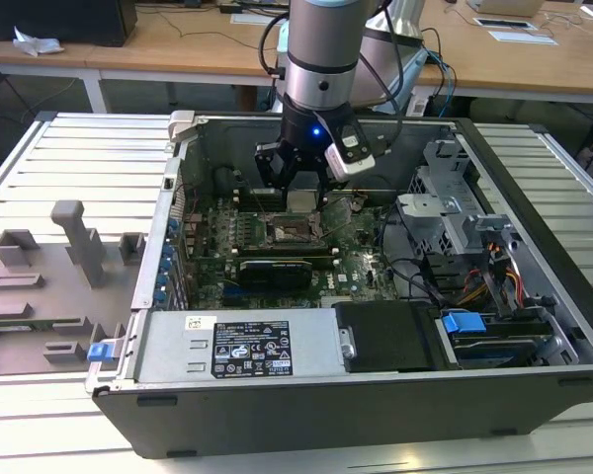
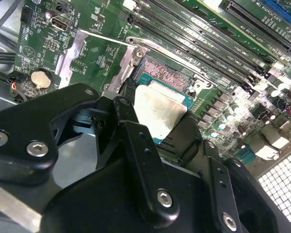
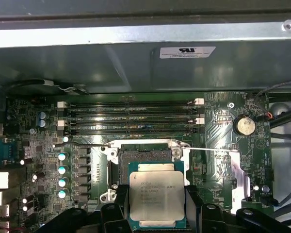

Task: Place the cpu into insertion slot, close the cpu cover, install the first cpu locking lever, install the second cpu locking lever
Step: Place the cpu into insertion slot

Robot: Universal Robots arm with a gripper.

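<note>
Cpu (image 3: 156,196), pinched flat between the gripper's (image 3: 156,206) fingers, hovers beside the insertion slot (image 1: 295,233), which lies at six o'clock from it in the exterior view.

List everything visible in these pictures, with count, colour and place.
computer case: one, dark grey, open, on the table.
table: one, silvery, slatted.
fixture block: one, grey, on the table, exterior view's left of the case.
motherboard: one, green, inside the case.
insertion slot: one, dark, metal-framed, empty, on the motherboard.
memory slots: several, black, beside the insertion slot.
coin battery: one, silvery, on the motherboard.
cpu: one, silvery-grey, in the gripper, near the insertion slot.
arm: one, grey, reaching into the case.
gripper: one, black, shut on the cpu.
</note>
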